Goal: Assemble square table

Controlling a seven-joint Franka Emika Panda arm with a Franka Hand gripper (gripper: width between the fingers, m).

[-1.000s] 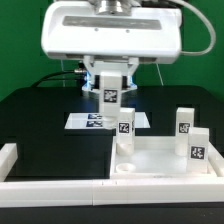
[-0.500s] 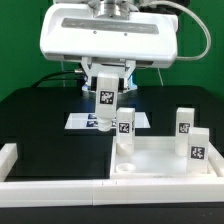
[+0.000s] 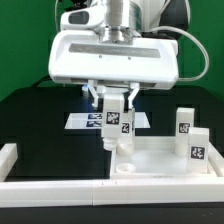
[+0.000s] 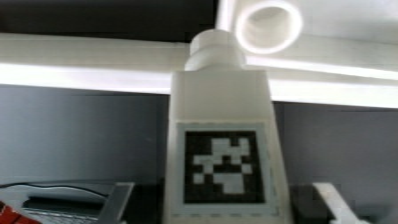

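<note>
My gripper (image 3: 114,106) is shut on a white block leg (image 3: 113,124) with a black-and-white tag and holds it upright just above the far left corner of the white square slab (image 3: 160,160). In the wrist view the leg (image 4: 222,120) fills the middle between the fingers (image 4: 121,204), with its peg end towards a round recess (image 4: 270,25) in the slab. Two more tagged legs (image 3: 184,122) (image 3: 197,146) stand at the slab's right side. The leg that stood at the far left corner is only partly hidden behind the held one.
The marker board (image 3: 88,120) lies on the black table behind the slab. Long white border rails run along the front (image 3: 70,190) and the left (image 3: 8,155). A round recess (image 3: 125,169) shows at the slab's near left corner.
The arm has moved down and towards the exterior view's right, lowering the leg towards the slab's far left corner.
</note>
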